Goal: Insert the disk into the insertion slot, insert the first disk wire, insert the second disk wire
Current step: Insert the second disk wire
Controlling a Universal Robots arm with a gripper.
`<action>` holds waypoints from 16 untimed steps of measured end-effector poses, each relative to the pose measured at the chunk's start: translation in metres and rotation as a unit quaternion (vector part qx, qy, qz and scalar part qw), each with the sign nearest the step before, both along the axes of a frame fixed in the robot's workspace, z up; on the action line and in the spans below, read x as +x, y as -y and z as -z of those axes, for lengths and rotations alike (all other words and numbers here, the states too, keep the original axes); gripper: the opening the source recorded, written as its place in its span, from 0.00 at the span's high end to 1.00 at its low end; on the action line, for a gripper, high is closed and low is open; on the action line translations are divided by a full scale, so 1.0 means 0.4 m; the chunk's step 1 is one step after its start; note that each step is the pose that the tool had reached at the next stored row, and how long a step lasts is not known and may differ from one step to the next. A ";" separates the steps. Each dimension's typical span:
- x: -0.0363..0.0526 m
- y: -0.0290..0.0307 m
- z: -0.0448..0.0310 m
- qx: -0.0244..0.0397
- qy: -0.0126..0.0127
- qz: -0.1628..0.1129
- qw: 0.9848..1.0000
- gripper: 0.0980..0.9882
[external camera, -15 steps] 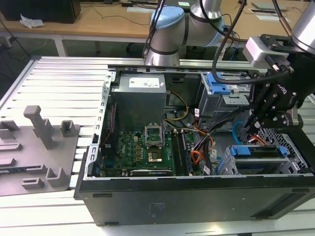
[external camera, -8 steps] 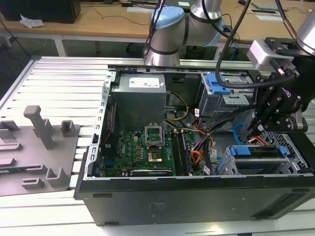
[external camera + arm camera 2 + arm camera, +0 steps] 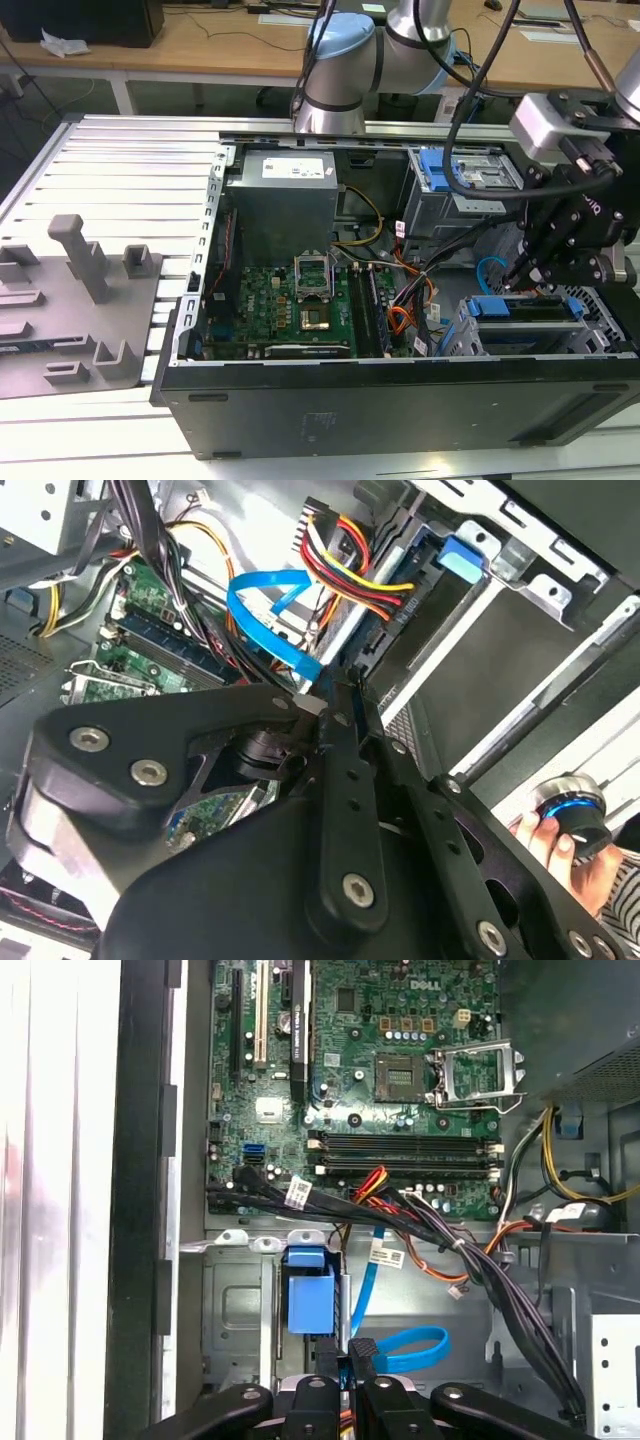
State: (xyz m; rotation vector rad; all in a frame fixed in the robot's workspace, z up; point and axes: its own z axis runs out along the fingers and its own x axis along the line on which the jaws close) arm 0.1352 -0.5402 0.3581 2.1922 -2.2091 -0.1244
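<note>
The disk (image 3: 527, 322) lies in the insertion slot (image 3: 603, 318), a grey cage at the exterior view's right, with its blue carrier (image 3: 462, 558) showing. The red-yellow-black wire bundle (image 3: 352, 564) runs to a dark plug at the disk's end. My gripper (image 3: 528, 272) hangs just above that end of the disk. In both wrist views its fingers (image 3: 340, 720) are shut on the plug end of the second disk wire (image 3: 262, 592), a flat light-blue cable (image 3: 412, 1346) that loops away from the fingertips (image 3: 366, 1352).
The open computer case holds the green motherboard (image 3: 380, 1080), a power supply (image 3: 282, 200) and a second grey cage with a blue latch (image 3: 440, 168). Black cable bundles (image 3: 480, 1260) cross beside the gripper. A person's hand (image 3: 570, 842) holds a round knob outside the case.
</note>
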 end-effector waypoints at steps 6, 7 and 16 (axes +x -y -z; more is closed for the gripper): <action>0.001 0.000 0.002 0.000 0.000 0.031 1.000 0.93; 0.001 0.000 0.002 0.000 0.000 0.031 1.000 0.93; 0.022 0.005 0.018 0.000 0.000 0.031 1.000 0.93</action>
